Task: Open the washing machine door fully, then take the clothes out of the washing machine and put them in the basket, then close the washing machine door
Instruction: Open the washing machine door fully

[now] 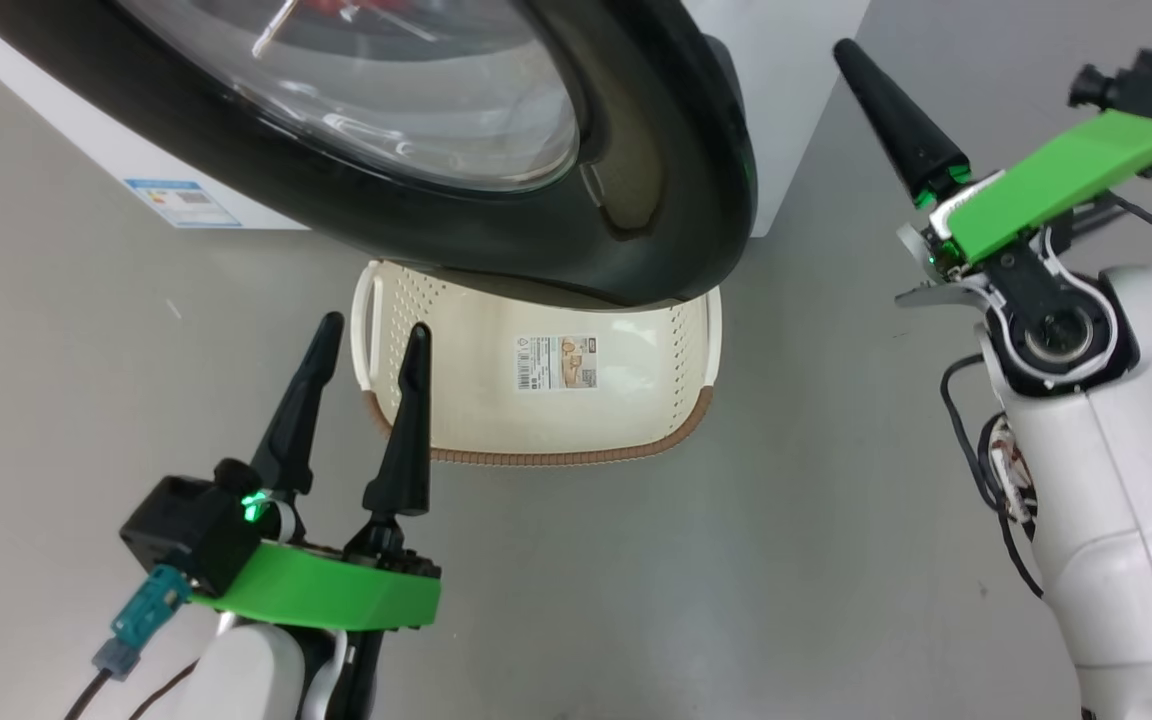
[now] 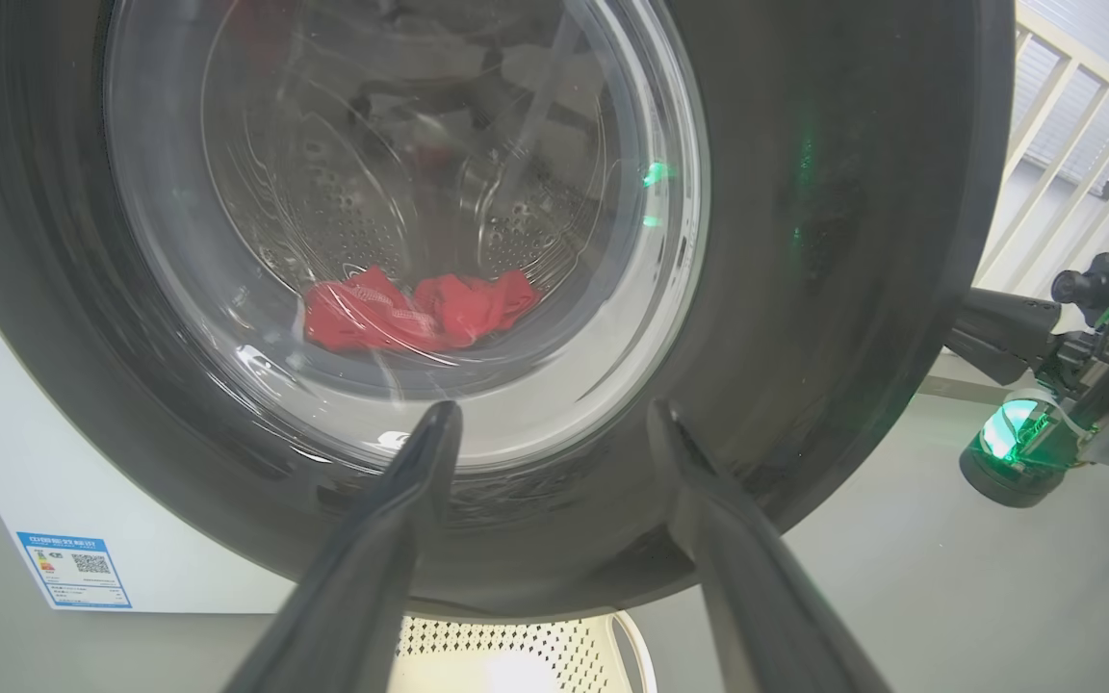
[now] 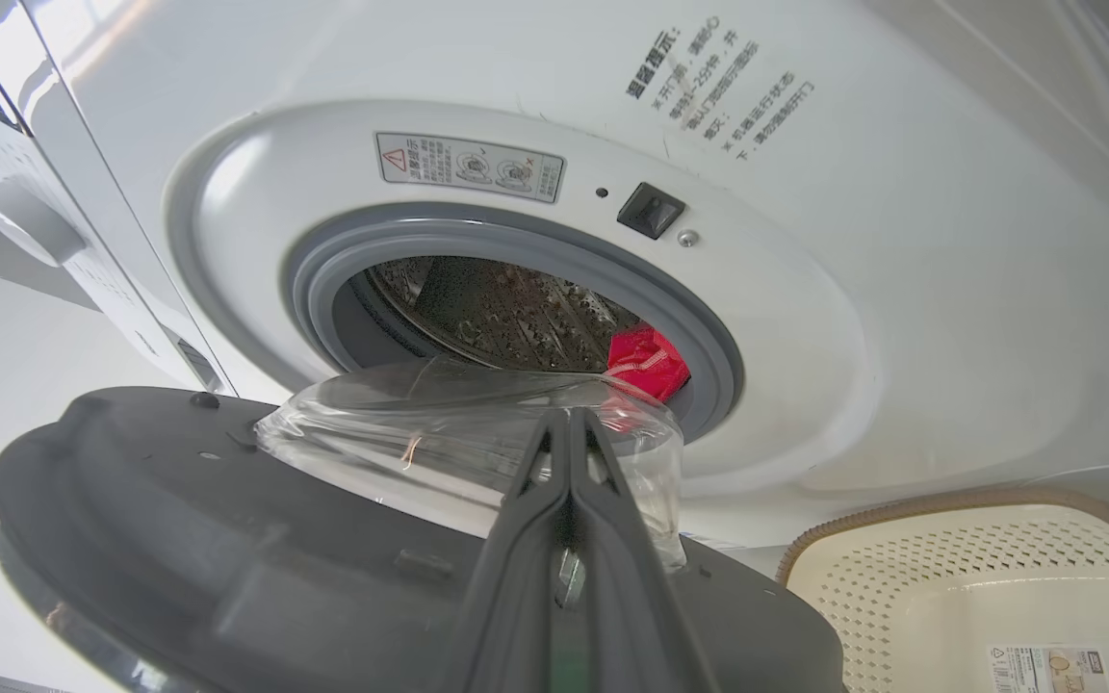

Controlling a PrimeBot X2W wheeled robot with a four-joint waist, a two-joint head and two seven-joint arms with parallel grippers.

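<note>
The washing machine door [image 1: 676,190], black-rimmed with a glass bowl, stands partly open above the basket [image 1: 536,420]. From the right wrist, its grey inner side [image 3: 227,539] and the glass bowl [image 3: 458,433] face the washing machine [image 3: 901,289]. Red clothes [image 3: 646,361] lie in the drum behind the grey ring, and they also show through the glass [image 2: 420,308]. The whitish-grey cloth is hidden. My left gripper [image 1: 374,335] is open and empty, pointing at the door's outer face [image 2: 554,419]. My right gripper [image 1: 848,55] is shut on nothing, just right of the door's edge [image 3: 569,419].
The basket [image 3: 978,577] sits on the grey floor under the door, holding only its label sticker [image 1: 556,362]. A blue label [image 2: 73,568] marks the machine's lower front. A pale railing [image 2: 1074,115] stands behind my right gripper [image 2: 997,332].
</note>
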